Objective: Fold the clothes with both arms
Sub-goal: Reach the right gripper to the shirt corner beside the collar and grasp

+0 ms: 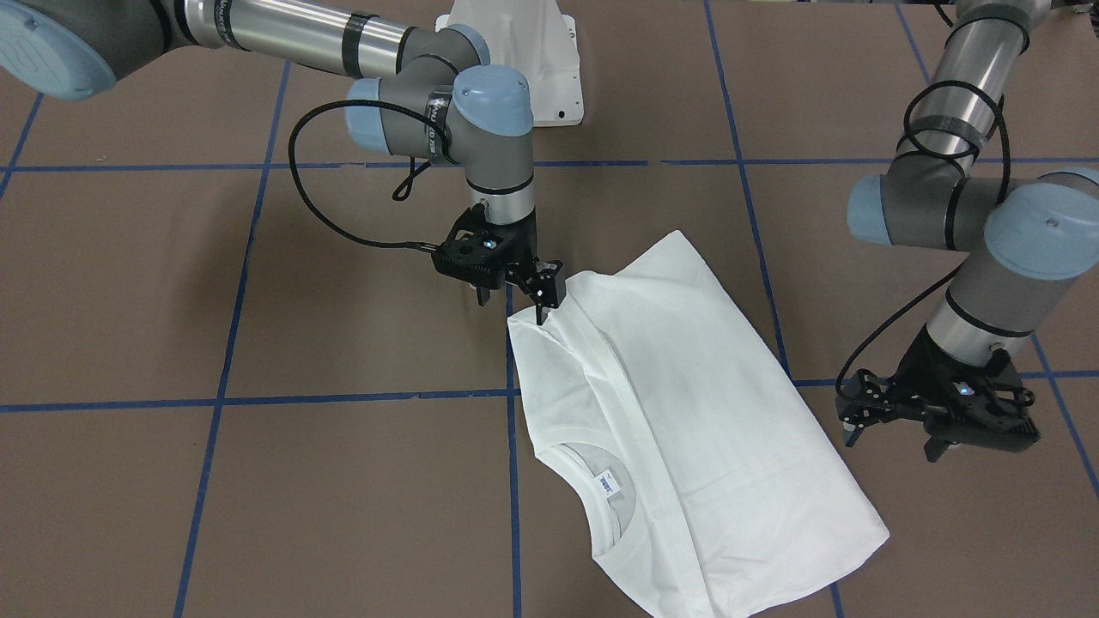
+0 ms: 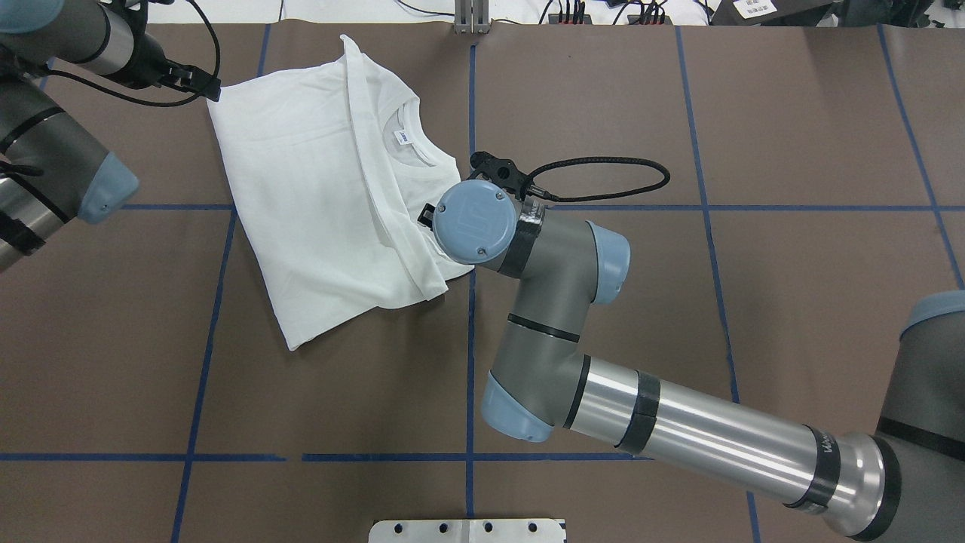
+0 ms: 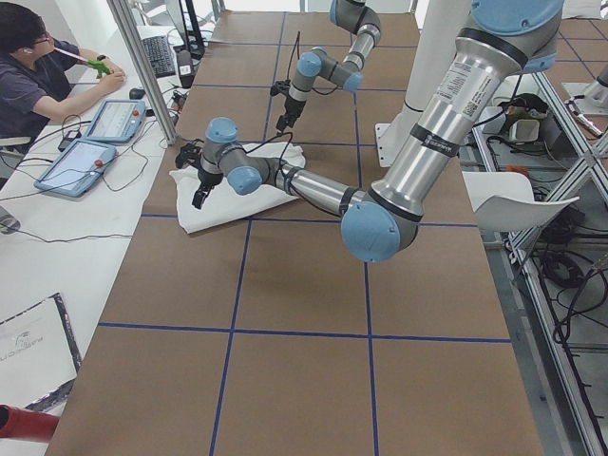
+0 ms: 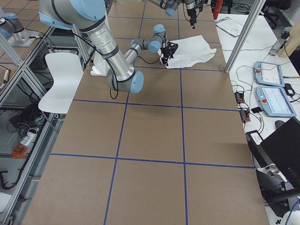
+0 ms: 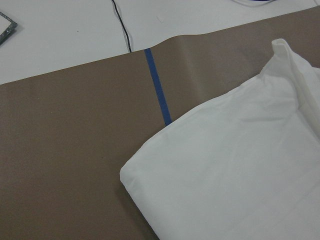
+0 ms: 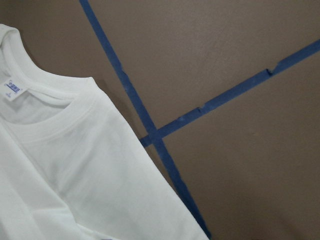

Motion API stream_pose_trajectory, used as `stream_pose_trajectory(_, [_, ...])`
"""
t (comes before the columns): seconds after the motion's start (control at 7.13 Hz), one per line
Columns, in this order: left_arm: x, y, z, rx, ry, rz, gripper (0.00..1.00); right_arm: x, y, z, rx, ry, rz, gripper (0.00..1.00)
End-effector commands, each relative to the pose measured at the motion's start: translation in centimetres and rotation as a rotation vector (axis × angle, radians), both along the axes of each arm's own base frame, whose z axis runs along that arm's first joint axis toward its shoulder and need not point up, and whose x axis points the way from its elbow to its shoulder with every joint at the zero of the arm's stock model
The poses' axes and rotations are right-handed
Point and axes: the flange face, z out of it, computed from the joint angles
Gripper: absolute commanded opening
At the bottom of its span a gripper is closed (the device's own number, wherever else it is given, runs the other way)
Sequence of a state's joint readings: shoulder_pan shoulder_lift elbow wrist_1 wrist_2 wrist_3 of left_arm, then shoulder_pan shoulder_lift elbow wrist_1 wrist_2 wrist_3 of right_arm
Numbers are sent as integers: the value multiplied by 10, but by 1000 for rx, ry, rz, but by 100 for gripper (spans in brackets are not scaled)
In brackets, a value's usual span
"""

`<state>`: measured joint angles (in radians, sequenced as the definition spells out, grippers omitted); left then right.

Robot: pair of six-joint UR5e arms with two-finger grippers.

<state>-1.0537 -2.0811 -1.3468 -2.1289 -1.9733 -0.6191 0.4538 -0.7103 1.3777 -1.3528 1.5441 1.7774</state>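
White T-shirt [image 1: 687, 386], folded flat on the table [image 1: 343, 472], far and left of centre. Its long axis runs near to far and leans left, with the collar [image 1: 588, 508] at the far end. The right gripper [image 1: 513, 300] is spread at the shirt's near-right edge. The left gripper [image 1: 890, 442] is spread beside the far-left corner.

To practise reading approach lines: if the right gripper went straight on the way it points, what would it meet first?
Pointing down, the right gripper would probably meet the folded edge of the white T-shirt first; depth is unclear.
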Motion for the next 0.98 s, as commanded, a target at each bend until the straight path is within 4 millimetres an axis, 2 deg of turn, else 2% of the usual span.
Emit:
stream_pose_trajectory(0.0, [0, 0, 0, 0, 1, 0, 100, -28, -6, 4, -4, -12, 44, 89])
stream_pose_trajectory(0.28, [-1, 3, 7, -3, 0, 2, 100, -32, -2, 4, -16, -8, 44, 86])
stream_pose_trajectory(0.84, [-2, 4, 4, 3, 3, 0, 100, -39, 6, 13, -33, 44, 24, 83])
